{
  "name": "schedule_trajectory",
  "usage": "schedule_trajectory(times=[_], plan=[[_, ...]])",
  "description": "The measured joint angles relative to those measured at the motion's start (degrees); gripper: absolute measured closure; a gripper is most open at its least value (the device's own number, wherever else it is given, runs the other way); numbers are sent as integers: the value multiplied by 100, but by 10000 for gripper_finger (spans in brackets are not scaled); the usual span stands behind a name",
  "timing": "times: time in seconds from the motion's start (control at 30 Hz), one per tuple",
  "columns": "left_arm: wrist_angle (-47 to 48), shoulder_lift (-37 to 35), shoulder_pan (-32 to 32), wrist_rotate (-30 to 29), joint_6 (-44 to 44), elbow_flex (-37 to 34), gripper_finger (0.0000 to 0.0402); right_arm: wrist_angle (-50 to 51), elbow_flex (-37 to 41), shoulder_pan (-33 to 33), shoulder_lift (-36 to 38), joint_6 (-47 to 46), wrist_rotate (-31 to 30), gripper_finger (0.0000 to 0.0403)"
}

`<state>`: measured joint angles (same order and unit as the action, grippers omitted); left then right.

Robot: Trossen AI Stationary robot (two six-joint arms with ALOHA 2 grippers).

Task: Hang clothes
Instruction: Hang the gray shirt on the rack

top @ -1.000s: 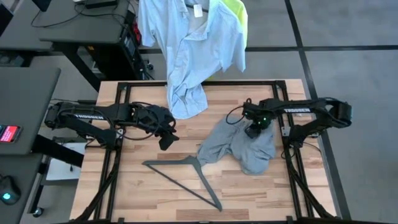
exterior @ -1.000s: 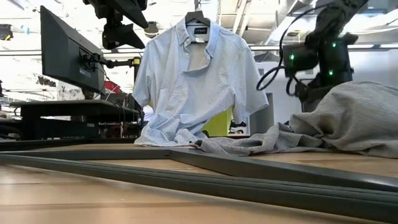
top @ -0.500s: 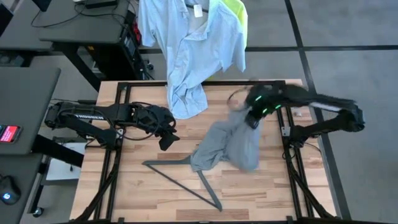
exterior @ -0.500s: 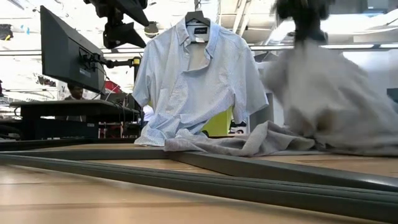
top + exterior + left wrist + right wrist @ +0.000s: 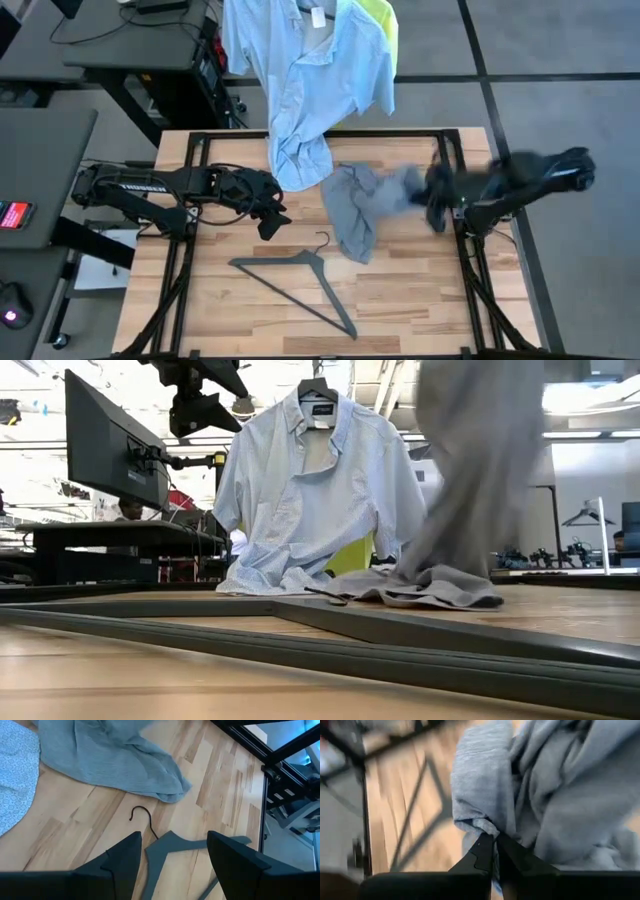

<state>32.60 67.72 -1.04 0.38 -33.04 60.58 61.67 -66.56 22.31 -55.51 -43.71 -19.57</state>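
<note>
Left gripper [image 5: 268,214] hovers at 9 o'clock, fingers spread, holding nothing. Hanger [image 5: 300,283] lies at 6 o'clock on bare table [image 5: 420,300]. Blue shirt [image 5: 305,80] hangs over the 12 o'clock edge, yellow shirt [image 5: 382,20] behind. Right gripper [image 5: 495,851] at 3 o'clock, pressed together, pinches the lifted grey shirt [image 5: 360,205], hem trailing mid-table.

Grey T-shirt [image 5: 358,205], pale blue collared shirt [image 5: 305,85], neon-yellow T-shirt [image 5: 380,22], dark grey hanger [image 5: 295,278].
</note>
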Motion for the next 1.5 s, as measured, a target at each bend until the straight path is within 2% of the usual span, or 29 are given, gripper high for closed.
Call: schedule_trajectory(times=[0.1, 0.2, 0.27, 0.33, 0.43, 0.53, 0.63, 0.73, 0.83, 0.93, 1.0, 1.07, 1.23, 1.3, 1.4, 1.5], plan=[[0, 0, -2, 2, 0, 0, 194, -80, 1213, 733, -181, -1668, 63, 389], [0, 0, -2, 3, 12, 0, 194, -48, 2173, 1219, -423, -3328, 479, 358], [-3, 0, -2, 4, 22, 0, 194, -275, 2545, 1471, -553, -4083, 884, 334], [-43, 4, 0, 4, 20, 0, 194, -405, 2651, 1664, -580, -4430, 1154, 308], [-252, 178, -2, 7, 24, 2, 194, -335, 2450, 1746, -507, -4592, 1181, 272], [-797, 550, -1, 28, 130, 2, 194, -131, 2124, 1652, -383, -4586, 721, 243], [-1682, 1117, 19, 345, 299, 4, 194, -132, 1932, 1502, -302, -4489, 72, 224], [-2442, 1681, 62, 776, 289, 12, 194, -624, 1899, 1338, -279, -4144, -126, 212], [-2491, 2162, 125, 844, 309, 204, 194, -986, 1897, 1291, -402, -3722, -207, 208], [-2335, 2539, 188, 864, 426, 310, 194, -964, 1894, 1188, -766, -3915, -458, 209], [-2242, 2711, 211, 979, 490, 343, 194, -1066, 1899, 1183, -1134, -4152, -255, 212], [-2111, 2760, 221, 1082, 496, 345, 194, -1481, 1901, 1385, -1533, -4268, 294, 215], [-1802, 2789, 221, 1141, 573, 348, 194, -3473, 1899, 2191, -2362, -4271, 1847, 223], [-1803, 2789, 221, 1143, 582, 352, 194, -3798, 1793, 2385, -2479, -4334, 2204, 226], [-1848, 2789, 237, 1232, 635, 352, 194, -3349, 1361, 2448, -2347, -4335, 2107, 231], [-1931, 2789, 260, 1292, 729, 352, 194, -1853, 951, 2354, -2134, -4336, 1322, 238]])
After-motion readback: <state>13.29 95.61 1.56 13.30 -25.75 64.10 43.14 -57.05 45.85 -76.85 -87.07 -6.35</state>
